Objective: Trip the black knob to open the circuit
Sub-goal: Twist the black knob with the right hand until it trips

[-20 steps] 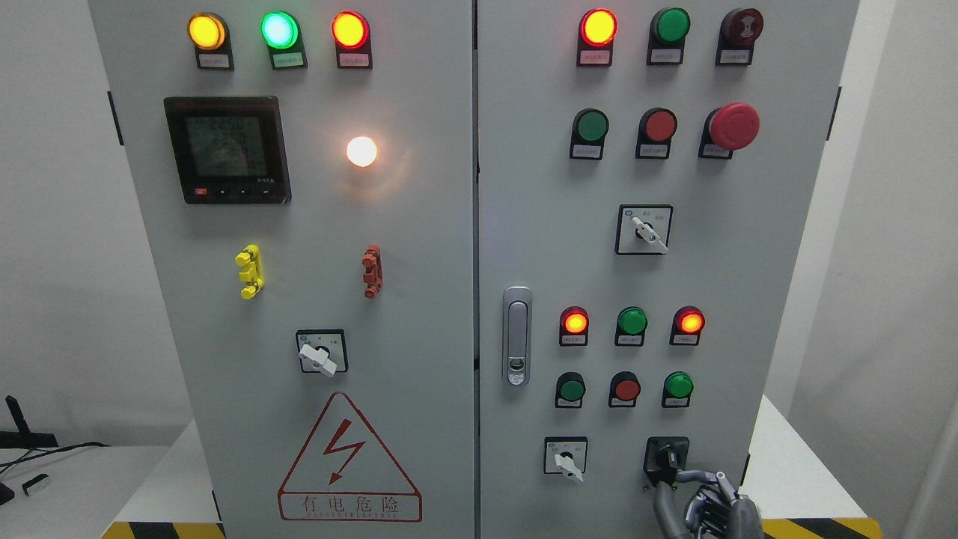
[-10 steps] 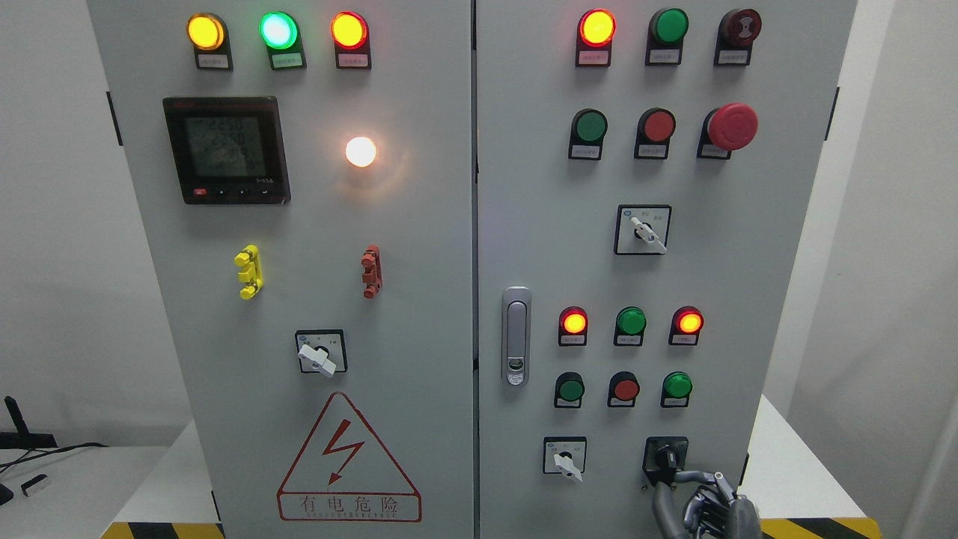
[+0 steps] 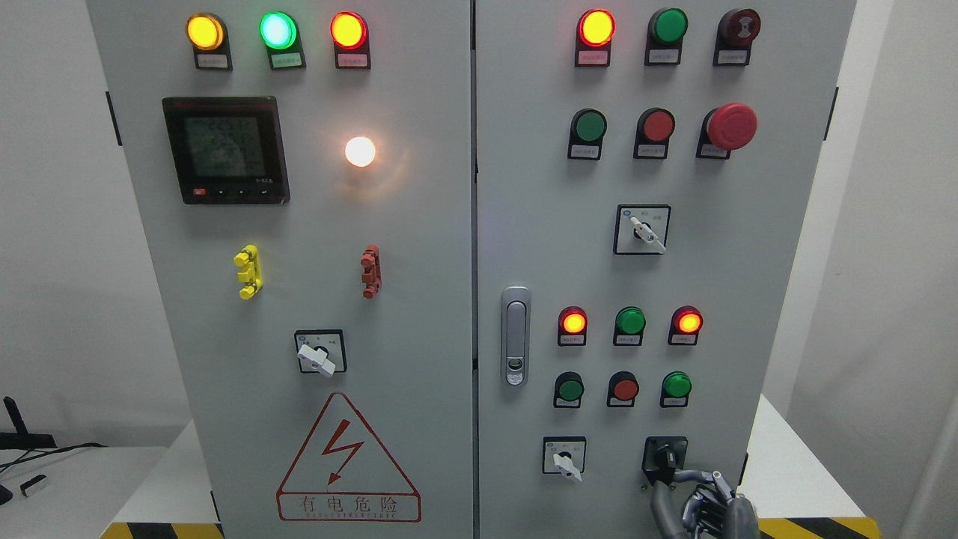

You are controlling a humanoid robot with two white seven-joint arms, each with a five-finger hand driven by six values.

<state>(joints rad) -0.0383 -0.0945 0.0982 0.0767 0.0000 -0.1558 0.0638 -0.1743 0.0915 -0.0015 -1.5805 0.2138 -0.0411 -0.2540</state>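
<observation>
We view a grey electrical cabinet (image 3: 419,247) with 2 doors filling the frame, the robot's head facing it squarely. The black knob (image 3: 665,457), the part to be tripped, sits in a black square plate at the lower right of the right door, to the right of a white-handled selector switch (image 3: 565,458). The right hand (image 3: 700,498) rises from the bottom edge at the lower right, its fingers (image 3: 685,477) curled inward with the uppermost tips touching the knob's lower right side; we judge this a narrow pinch closed on the knob, though the contact is small and partly hidden by the hand itself. The arm approaches from below, presumably so that the wrist can rotate the knob without covering the 3 push buttons (image 3: 623,388) above it. The left hand does not appear. The 2 red lamps (image 3: 630,321) in the row above remain lit beside an unlit green one, so we judge the circuit not yet opened. The next move calls for a firm twist; the likeliest fault is slipping off so small a knob.
</observation>
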